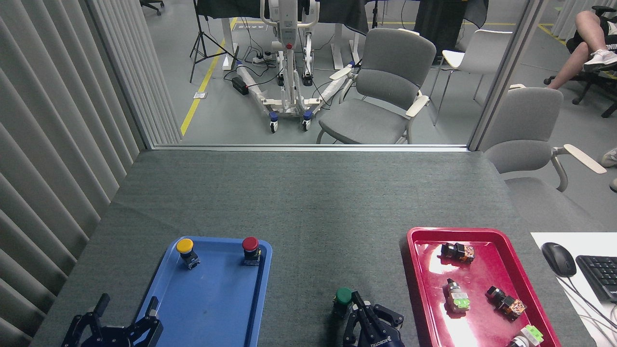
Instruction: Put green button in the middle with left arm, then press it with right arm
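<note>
Green button [343, 300]: upright on the bare grey cloth between the two trays, at about 6 o'clock on the tabletop, low in my view – dark-green cap up, stubby body under it.
My right gripper [373, 322]: low at 6 o'clock, just at 4 o'clock of the green button; its black fingers [359, 305] are drawn together into a narrow point that reaches up beside the cap. I cannot tell whether the tip touches the cap or only stands against it. Clenched, with nothing between the fingers.
My left gripper [126, 310]: at 7 o'clock, over the near left corner of the blue tray [219, 308] – fingers spread apart, released, holding nothing.
Yellow button [186, 252]: on the blue tray, at its far left, standing.
Red button [250, 249]: on the blue tray, at its far right, standing, well apart from the green one.
Red tray [482, 284]: at 4 o'clock of the table, with several small switch parts lying in it.
Mouse [558, 258] and keyboard [600, 275]: at 3 o'clock, on a white surface past the red tray.
</note>
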{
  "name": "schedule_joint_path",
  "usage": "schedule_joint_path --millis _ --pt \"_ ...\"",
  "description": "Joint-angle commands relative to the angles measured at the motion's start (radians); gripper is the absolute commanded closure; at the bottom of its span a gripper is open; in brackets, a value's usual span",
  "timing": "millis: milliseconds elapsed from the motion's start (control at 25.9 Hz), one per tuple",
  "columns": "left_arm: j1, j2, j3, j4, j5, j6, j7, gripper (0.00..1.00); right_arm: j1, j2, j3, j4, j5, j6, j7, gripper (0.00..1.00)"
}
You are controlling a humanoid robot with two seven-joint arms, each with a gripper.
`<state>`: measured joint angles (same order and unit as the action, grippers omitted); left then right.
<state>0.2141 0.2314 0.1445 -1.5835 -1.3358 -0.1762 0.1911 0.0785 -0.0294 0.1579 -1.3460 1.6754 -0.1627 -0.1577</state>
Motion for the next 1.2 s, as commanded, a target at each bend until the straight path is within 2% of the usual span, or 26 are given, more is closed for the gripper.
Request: schedule_joint_path --millis 0,116,386,579,618,657,695,773,966,1159 --pt "-0.004 0.000 0.000 0.010 0.006 0.001 0.001 0.01 -0.002 0.000 -0.001 0.011 -0.005 0.003 0.012 1.00" --pt "-0.007 0.002 0.000 0.011 0.010 0.001 0.001 0.01 -0.002 0.002 -0.001 0.004 -0.005 0.006 0.001 1.00" --pt "-0.007 0.002 0.000 0.011 0.012 0.001 0.001 0.01 -0.003 0.016 -0.014 -0.059 -0.011 0.074 -0.117 1.00" --pt "-0.007 0.005 -0.003 0.011 0.013 0.032 0.001 0.01 0.000 0.014 -0.017 -0.081 -0.060 0.117 -0.135 0.99" --pt "-0.007 0.008 -0.006 0.010 0.013 0.053 0.001 0.01 0.001 0.014 -0.018 -0.082 -0.063 0.127 -0.137 0.95" --pt "-0.007 0.011 -0.008 0.010 0.017 0.066 0.001 0.01 0.004 0.014 -0.027 -0.082 -0.063 0.138 -0.135 0.85" --pt "-0.007 0.012 -0.008 0.010 0.020 0.067 0.001 0.01 0.010 0.014 -0.044 -0.084 -0.065 0.149 -0.135 0.64" --pt "-0.007 0.016 -0.008 0.008 0.021 0.066 0.001 0.01 0.024 0.016 -0.081 -0.099 -0.063 0.150 -0.137 0.02" --pt "-0.007 0.019 -0.008 0.008 0.023 0.067 -0.001 0.01 0.069 0.017 -0.172 -0.131 -0.072 0.121 -0.135 0.00" --pt "-0.007 0.019 -0.010 0.008 0.023 0.067 -0.007 0.01 0.063 0.016 -0.181 -0.130 -0.146 0.126 -0.132 0.00"
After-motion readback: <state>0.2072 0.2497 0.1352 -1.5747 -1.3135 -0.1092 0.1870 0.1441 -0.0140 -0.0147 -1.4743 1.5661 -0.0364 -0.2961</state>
